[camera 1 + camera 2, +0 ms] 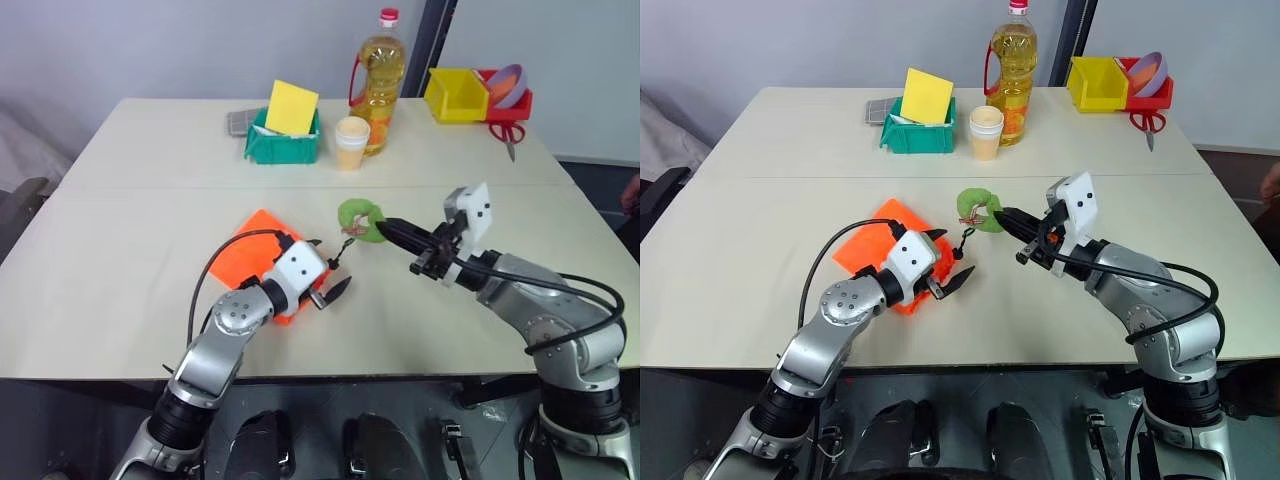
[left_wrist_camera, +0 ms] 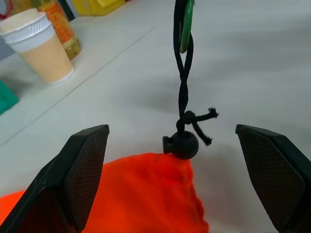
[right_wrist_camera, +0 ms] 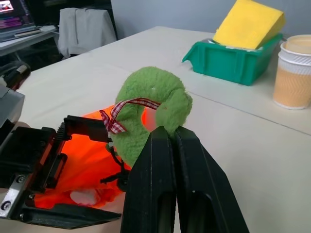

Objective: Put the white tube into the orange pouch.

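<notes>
The orange pouch (image 1: 252, 256) is partly lifted off the table in front of me, its gathered mouth toward the right. My left gripper (image 1: 328, 268) is open, with one finger on either side of the mouth and the black cord stopper (image 2: 182, 144). The thin black cord (image 2: 181, 73) rises from there to the fuzzy green disc (image 1: 360, 218). My right gripper (image 3: 167, 133) is shut on the disc's edge and holds it well above the table. A small whitish bit (image 3: 82, 196) shows in the pouch's mouth; I cannot tell whether it is the white tube.
At the back stand a green bin (image 1: 283, 145) with a yellow sponge, a cream paper cup (image 1: 352, 142) and a tall oil bottle (image 1: 380, 80). A yellow bin (image 1: 456, 95), a red bin (image 1: 522, 102) and scissors (image 1: 508, 135) are at the back right.
</notes>
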Controlling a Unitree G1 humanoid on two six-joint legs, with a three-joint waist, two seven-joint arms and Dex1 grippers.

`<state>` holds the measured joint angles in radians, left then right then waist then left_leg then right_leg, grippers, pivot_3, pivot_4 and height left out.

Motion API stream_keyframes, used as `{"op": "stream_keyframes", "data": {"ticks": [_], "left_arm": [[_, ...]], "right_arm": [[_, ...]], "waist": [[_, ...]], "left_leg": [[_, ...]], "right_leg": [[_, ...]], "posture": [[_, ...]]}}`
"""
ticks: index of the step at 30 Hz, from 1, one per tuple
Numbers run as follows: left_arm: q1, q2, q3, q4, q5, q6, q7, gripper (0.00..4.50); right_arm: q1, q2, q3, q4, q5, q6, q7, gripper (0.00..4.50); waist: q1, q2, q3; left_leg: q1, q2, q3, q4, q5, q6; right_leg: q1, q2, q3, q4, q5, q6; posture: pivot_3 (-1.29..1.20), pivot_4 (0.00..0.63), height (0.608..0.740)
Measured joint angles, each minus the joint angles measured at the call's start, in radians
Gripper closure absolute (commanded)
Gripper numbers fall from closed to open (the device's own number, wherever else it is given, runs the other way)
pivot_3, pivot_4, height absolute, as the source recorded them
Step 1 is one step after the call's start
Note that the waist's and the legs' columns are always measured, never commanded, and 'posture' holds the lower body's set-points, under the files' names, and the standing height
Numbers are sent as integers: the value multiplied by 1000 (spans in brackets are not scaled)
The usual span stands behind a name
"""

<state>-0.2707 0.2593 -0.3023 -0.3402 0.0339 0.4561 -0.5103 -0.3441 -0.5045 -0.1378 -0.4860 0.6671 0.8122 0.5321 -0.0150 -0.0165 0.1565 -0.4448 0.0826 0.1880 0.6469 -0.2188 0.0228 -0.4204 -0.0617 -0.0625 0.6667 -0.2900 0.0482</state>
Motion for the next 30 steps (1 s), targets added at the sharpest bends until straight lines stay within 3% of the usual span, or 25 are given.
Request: {"op": "stream_keyframes", "data": {"ticks": [5, 9, 11, 26, 28, 30], "left_arm": [[0, -6, 0, 3, -4, 20, -2, 56], [-13, -7, -3, 23, -7, 19, -11, 1251], [-22, -10, -8, 33, -7, 18, -11, 2329], [-41, -29, -29, 91, -1, -9, 5, 2329], [-44, -33, -29, 99, -1, -11, 9, 2870], [-49, -35, -29, 105, -1, -12, 12, 3717]], "right_arm": [[-12, -5, 12, 4, 5, 11, 3, 4500], [-17, -6, 12, 9, 5, 11, 3, 4500], [-17, -6, 12, 10, 5, 11, 3, 4500], [-18, -7, 12, 9, 5, 11, -16, 4500], [-18, -7, 12, 9, 5, 11, -16, 4500], [-18, -7, 12, 9, 5, 11, -17, 4500]], "waist": [[0, 0, 0], [1, 0, 0], [1, 0, 0], [1, 0, 0], [1, 0, 0], [1, 0, 0]], "left_leg": [[0, 0, 0, 0, 0, 0], [0, 0, 0, 0, 0, 0], [0, 0, 0, 0, 0, 0], [0, 0, 0, 0, 0, 0], [0, 0, 0, 0, 0, 0], [0, 0, 0, 0, 0, 0]], "right_leg": [[0, 0, 0, 0, 0, 0], [0, 0, 0, 0, 0, 0], [0, 0, 0, 0, 0, 0], [0, 0, 0, 0, 0, 0], [0, 0, 0, 0, 0, 0], [0, 0, 0, 0, 0, 0]], "posture": [[0, 150, 740], [0, 150, 740], [0, 150, 740], [0, 150, 740], [0, 150, 740], [0, 150, 740]]}}
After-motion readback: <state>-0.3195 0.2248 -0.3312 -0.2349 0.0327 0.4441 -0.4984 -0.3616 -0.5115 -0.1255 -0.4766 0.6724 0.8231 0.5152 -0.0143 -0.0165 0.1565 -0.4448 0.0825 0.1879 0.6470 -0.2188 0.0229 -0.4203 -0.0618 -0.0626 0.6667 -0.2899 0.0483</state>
